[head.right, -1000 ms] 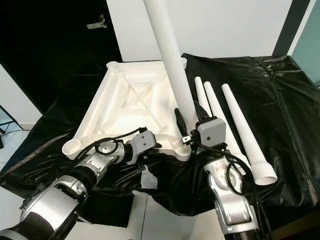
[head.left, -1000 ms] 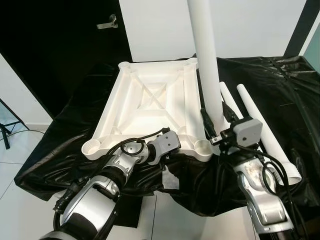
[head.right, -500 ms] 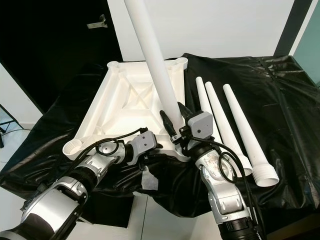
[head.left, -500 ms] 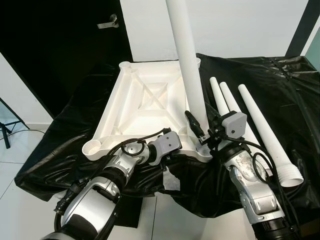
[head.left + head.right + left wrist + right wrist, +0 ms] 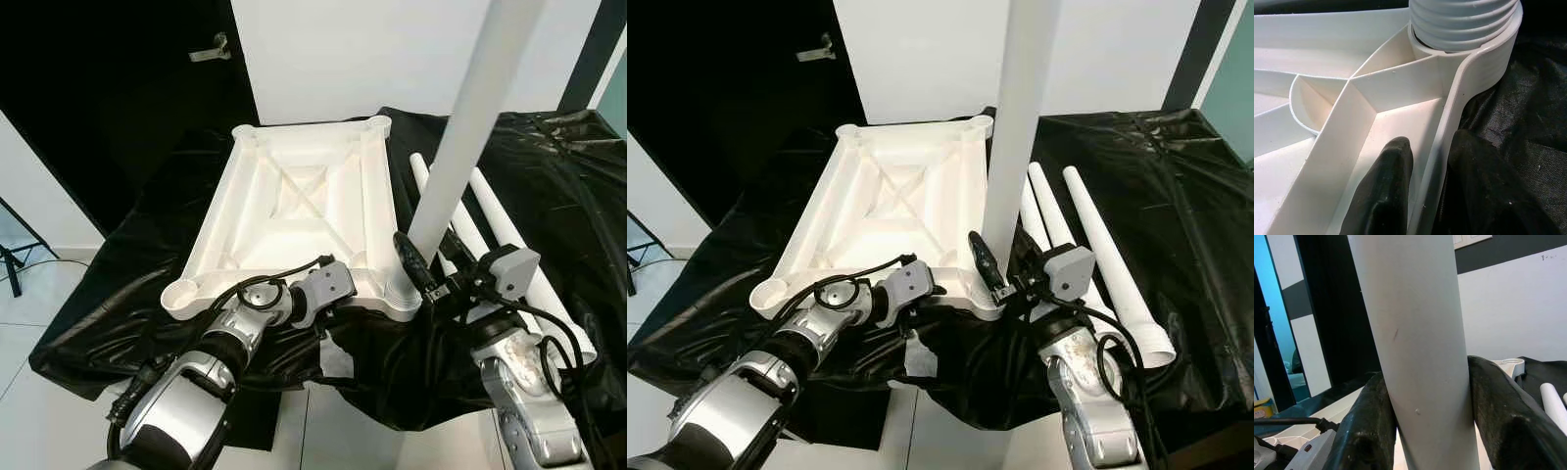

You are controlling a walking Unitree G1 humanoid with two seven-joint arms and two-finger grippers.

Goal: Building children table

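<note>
Firmly: right gripper (image 5: 1422, 431) around table leg (image 5: 1017, 147) (left gripper (image 5: 1425, 196) pinching tabletop (image 5: 294, 196) rim).

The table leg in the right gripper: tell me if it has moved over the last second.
Yes. The table leg leaned toward the robot's left half a second ago; now it leans right, its threaded foot at the tabletop's near right corner socket, held by the right gripper.

Blk sheet (image 5: 147, 284) w/ tabletop (image 5: 294, 215), legs (image 5: 1097, 245)

Crumpled black sheet (image 5: 147, 294) covers the surface; dark door (image 5: 118, 88) with metal handle (image 5: 212, 44) behind.
</note>
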